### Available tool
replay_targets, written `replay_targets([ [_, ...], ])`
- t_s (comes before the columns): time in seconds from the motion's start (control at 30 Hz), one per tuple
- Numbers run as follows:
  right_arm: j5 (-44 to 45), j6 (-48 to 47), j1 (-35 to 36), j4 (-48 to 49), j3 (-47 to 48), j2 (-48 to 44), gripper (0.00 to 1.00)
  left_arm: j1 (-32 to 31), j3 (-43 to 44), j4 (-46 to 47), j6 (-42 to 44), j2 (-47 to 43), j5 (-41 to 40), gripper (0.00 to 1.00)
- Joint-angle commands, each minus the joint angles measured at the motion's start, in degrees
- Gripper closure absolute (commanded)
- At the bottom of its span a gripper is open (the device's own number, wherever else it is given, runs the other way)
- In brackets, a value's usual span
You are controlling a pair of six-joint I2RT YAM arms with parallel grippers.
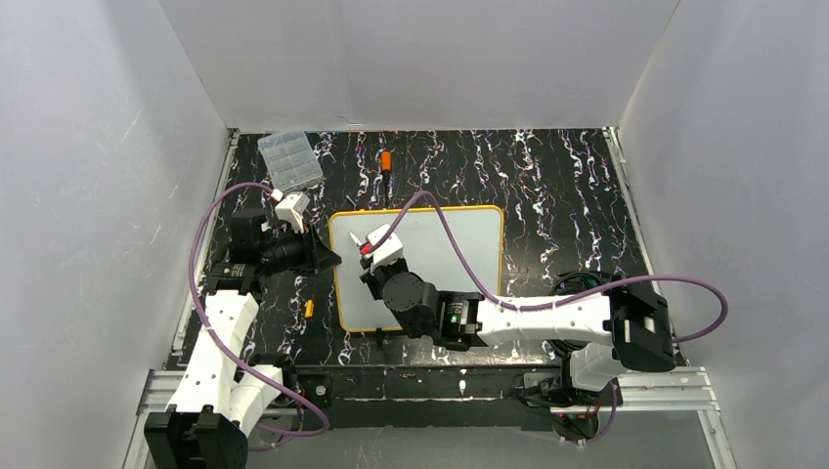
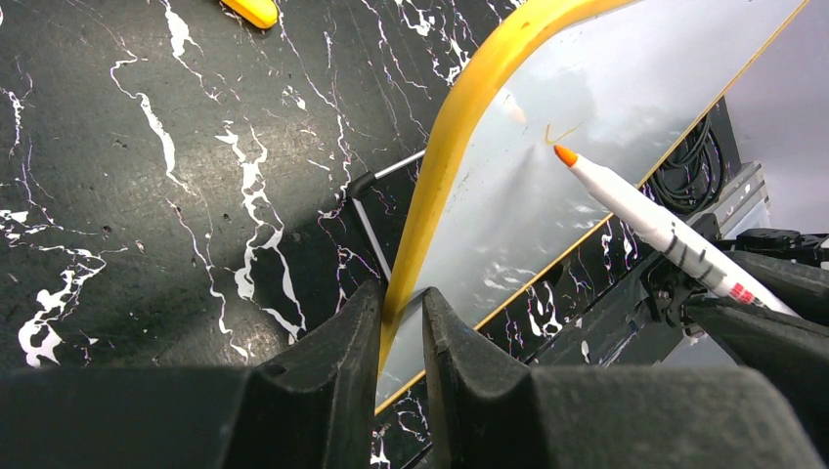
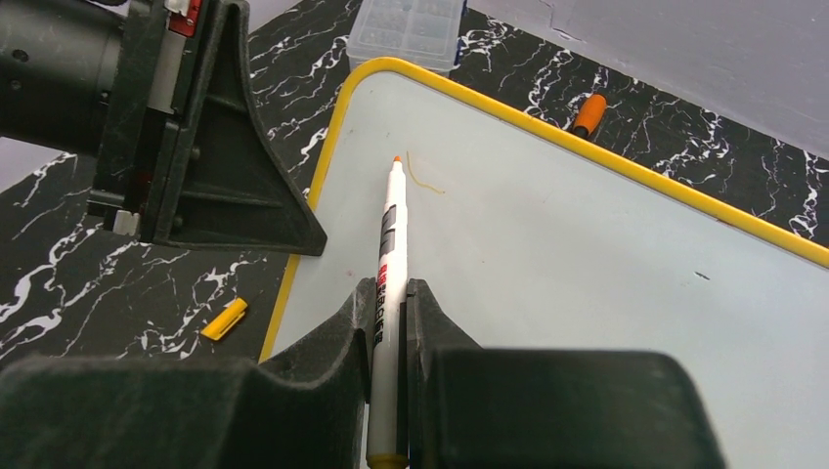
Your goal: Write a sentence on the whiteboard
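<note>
The whiteboard (image 1: 459,244) stands propped at a slant mid-table, white with a yellow rim. My left gripper (image 1: 327,259) is shut on its left rim (image 2: 430,195), which runs between the two fingers (image 2: 401,293). My right gripper (image 1: 376,249) is shut on a white marker (image 3: 391,234) with an orange tip, over the board's upper left part (image 3: 587,254). The tip (image 2: 565,154) is close to a short curved orange stroke (image 3: 422,176), the only writing that shows. The stroke also shows in the left wrist view (image 2: 559,132). The two-line sentence does not show.
A clear plastic compartment box (image 1: 289,159) stands at the back left. An orange-handled screwdriver lies behind the board. A small yellow piece (image 1: 309,309) lies left of the board, under the left arm. White walls enclose the black marbled table.
</note>
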Motion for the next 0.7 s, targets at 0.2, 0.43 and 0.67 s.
replay_targets([
  [0.2, 1.13, 1.35, -0.82, -0.25, 2.47, 0.71, 0.99, -0.24, 1.01, -0.22, 0.33, -0.62, 1.89, 0.82],
  [0.43, 0.54, 5.4, -0.82, -3.04, -0.24, -0.27, 0.99, -0.24, 1.03, -0.3, 0.32, -0.83, 1.7, 0.82],
  [0.67, -2.01, 9.84, -0.5, -6.13, -2.76, -1.15, 0.99, -0.24, 1.12, -0.34, 0.41, -0.88, 1.57, 0.83],
])
